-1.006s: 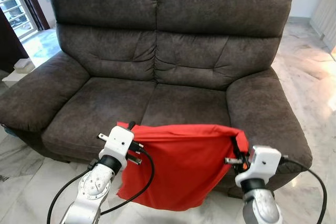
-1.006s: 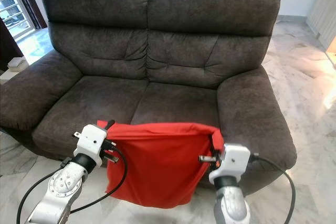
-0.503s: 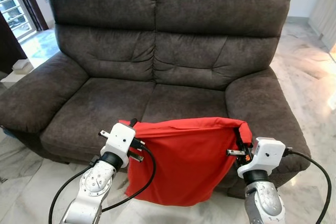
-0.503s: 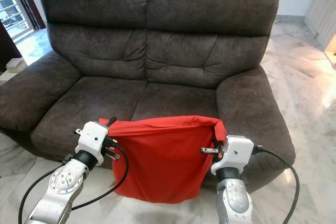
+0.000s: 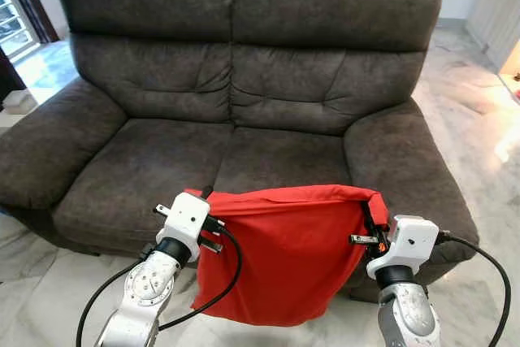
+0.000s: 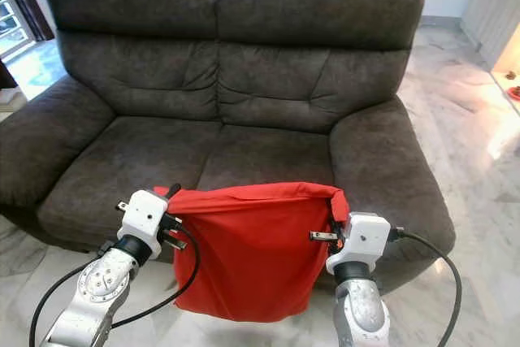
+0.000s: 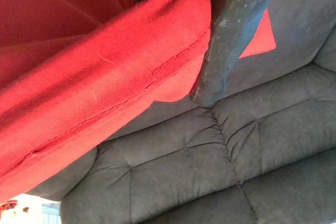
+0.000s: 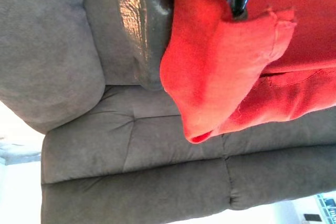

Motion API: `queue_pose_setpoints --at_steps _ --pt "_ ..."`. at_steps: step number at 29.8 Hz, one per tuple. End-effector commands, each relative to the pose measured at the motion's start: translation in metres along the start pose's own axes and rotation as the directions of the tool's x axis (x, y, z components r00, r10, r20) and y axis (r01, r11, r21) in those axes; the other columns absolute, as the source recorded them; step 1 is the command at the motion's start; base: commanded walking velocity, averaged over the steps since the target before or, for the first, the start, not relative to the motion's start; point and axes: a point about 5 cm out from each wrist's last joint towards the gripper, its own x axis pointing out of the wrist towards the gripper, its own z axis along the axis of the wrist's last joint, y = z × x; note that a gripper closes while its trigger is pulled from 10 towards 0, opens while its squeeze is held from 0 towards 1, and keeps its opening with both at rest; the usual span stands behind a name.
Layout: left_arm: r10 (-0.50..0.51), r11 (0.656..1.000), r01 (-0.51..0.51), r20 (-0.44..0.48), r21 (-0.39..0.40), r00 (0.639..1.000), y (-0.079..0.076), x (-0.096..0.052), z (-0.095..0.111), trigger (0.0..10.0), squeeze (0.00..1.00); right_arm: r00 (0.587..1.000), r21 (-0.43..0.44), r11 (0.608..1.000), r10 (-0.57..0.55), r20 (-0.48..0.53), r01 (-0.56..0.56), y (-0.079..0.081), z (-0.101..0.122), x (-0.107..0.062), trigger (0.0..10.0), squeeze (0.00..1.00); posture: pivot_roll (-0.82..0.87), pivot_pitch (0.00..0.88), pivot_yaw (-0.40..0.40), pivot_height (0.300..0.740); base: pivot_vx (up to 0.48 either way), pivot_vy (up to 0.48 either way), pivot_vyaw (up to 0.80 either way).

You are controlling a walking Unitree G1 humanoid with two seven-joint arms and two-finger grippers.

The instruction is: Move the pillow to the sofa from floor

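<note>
Standing on a pale marble floor (image 5: pixel 32 282), a dark grey sofa (image 5: pixel 244 79) is seen — its two seat cushions bare. A red pillow (image 5: pixel 284 258) is held up before the seat's front edge, pinched at its top corners by the left gripper (image 5: pixel 203 197) and the right gripper (image 5: pixel 370 215).
</note>
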Motion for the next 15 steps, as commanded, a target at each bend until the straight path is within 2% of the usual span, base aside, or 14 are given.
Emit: queue_pose_setpoints --at_steps 1,12,15 --pt "0.064 0.998 -0.065 0.096 0.008 0.993 0.0151 0.0016 0.0206 10.0 0.00 0.998 -0.009 0.999 -0.035 0.051 0.036 -0.0069 0.0110 0.0028 10.0 0.00 0.01 0.057 0.039 0.740 0.000 0.000 0.00" --pt "0.061 0.998 -0.064 0.112 0.025 0.992 0.0175 0.0052 0.0265 10.0 0.00 0.995 -0.033 0.998 -0.047 0.085 0.050 -0.0087 0.0166 0.0052 10.0 0.00 0.02 0.059 0.036 0.740 0.000 0.000 0.00" --pt "0.059 0.998 -0.062 0.114 0.026 0.992 0.0176 0.0057 0.0269 10.0 0.00 0.995 -0.034 0.998 -0.052 0.087 0.055 -0.0094 0.0175 0.0057 10.0 0.00 0.02 0.059 0.035 0.740 0.252 0.000 0.00"
